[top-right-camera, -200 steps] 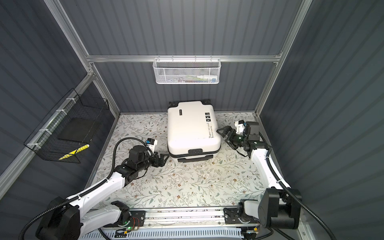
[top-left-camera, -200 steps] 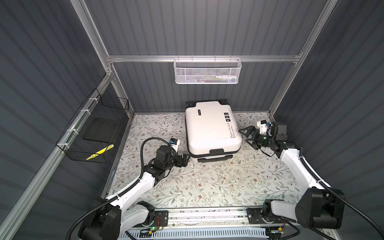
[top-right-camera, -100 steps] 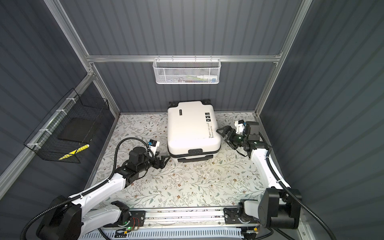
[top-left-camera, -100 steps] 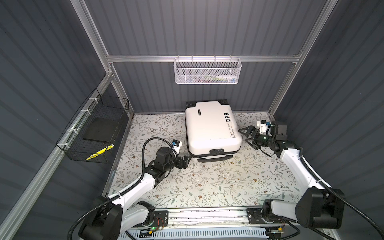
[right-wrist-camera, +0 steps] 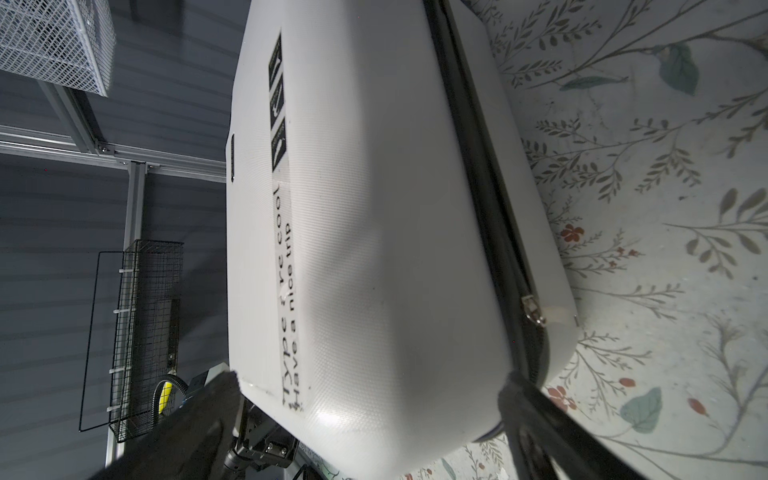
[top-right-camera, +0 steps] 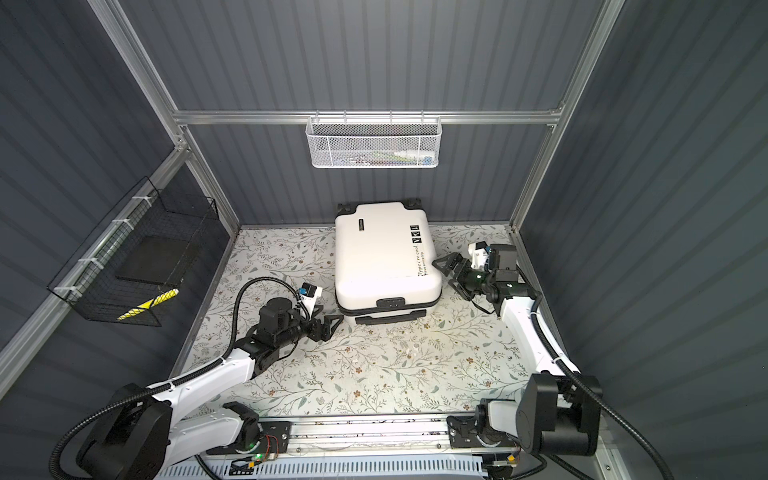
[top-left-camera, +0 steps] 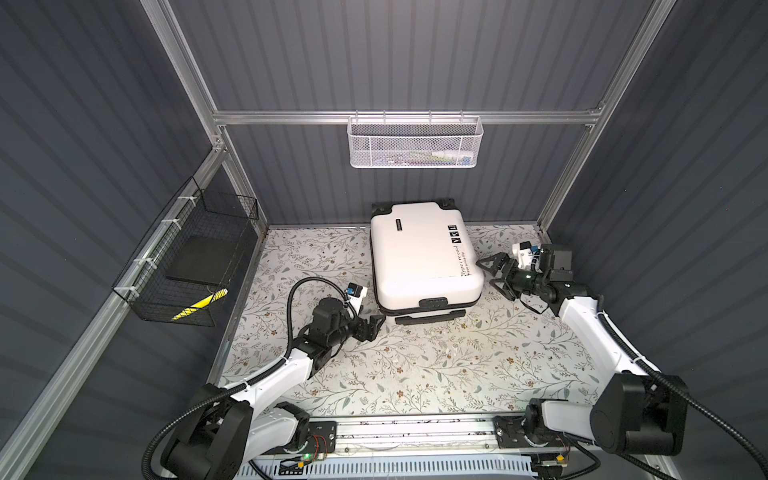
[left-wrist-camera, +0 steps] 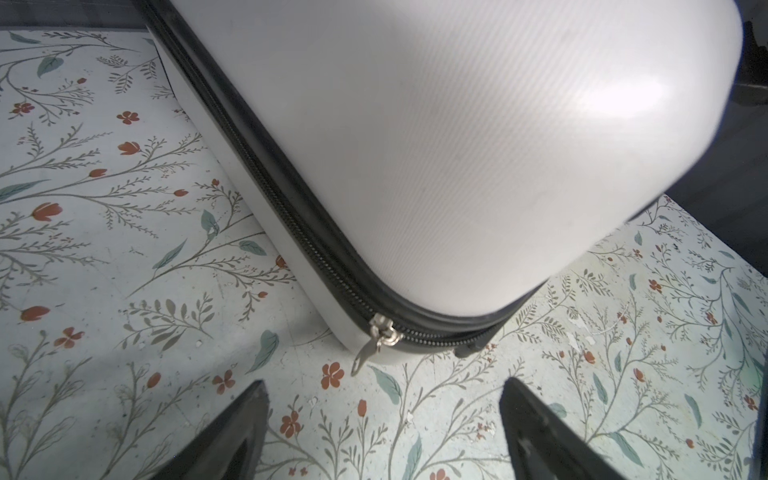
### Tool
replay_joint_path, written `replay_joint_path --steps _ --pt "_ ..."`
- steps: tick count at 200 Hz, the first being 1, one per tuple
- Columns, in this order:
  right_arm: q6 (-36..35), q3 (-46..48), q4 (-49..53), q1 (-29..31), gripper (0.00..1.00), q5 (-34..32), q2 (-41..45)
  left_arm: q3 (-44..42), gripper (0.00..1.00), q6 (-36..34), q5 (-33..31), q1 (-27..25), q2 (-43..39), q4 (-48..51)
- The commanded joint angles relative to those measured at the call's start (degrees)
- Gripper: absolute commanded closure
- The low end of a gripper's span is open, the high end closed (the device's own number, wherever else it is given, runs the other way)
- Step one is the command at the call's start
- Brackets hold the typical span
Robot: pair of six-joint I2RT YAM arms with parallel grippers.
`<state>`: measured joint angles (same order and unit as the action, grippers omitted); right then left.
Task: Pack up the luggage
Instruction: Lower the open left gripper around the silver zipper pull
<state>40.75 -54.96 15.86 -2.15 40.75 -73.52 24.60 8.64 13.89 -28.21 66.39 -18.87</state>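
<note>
The luggage [top-left-camera: 424,257] [top-right-camera: 384,253] is a white hard-shell suitcase. It lies flat and closed on the floral mat near the back wall, its black handle toward the front. My left gripper [top-left-camera: 374,326] [top-right-camera: 330,324] is above the mat just off its front left corner, open and empty. In the left wrist view the gripper [left-wrist-camera: 384,386] faces that corner [left-wrist-camera: 457,145], and a silver zipper pull [left-wrist-camera: 368,353] hangs there just ahead of the fingers. My right gripper [top-left-camera: 490,276] [right-wrist-camera: 370,376] is wide open beside the right side, fingertips level with the shell [right-wrist-camera: 374,249]. Another zipper pull [right-wrist-camera: 532,309] shows there.
A white mesh basket [top-left-camera: 415,143] with small items hangs on the back rail. A black wire basket [top-left-camera: 187,266] on the left wall holds a dark flat thing and a yellow-black item. Dark walls close three sides. The arms' base rail [top-left-camera: 415,432] runs along the front.
My left gripper has barely moved at the suitcase's front left corner. The right arm and the suitcase have stayed put.
</note>
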Motion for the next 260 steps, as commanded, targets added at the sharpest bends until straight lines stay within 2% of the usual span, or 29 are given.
replay_joint_path --steps 1,37,87,168,242,260 --pt "-0.32 0.86 -0.44 0.2 0.01 0.56 -0.4 -0.85 0.12 -1.6 1.65 -0.45 0.2 -2.37" --pt "-0.32 1.17 -0.57 0.25 0.01 0.62 -0.62 -1.56 0.13 -1.89 1.68 -0.45 1.24 -3.61" --pt "-0.48 1.36 -0.58 0.22 0.01 0.78 -0.82 -3.98 0.2 -1.36 2.06 -0.45 2.86 -8.49" --pt "-1.97 0.31 1.39 0.22 0.01 1.16 -1.65 -4.91 0.43 -3.22 2.9 -0.4 7.14 -13.66" --pt "-3.57 -0.5 3.15 0.22 0.01 1.59 -2.54 -4.08 0.51 -4.73 4.56 -0.36 10.47 -16.74" --pt "-3.67 -0.29 3.22 0.24 0.01 1.56 -2.6 -3.44 0.56 -5.07 4.57 -0.36 11.25 -16.82"
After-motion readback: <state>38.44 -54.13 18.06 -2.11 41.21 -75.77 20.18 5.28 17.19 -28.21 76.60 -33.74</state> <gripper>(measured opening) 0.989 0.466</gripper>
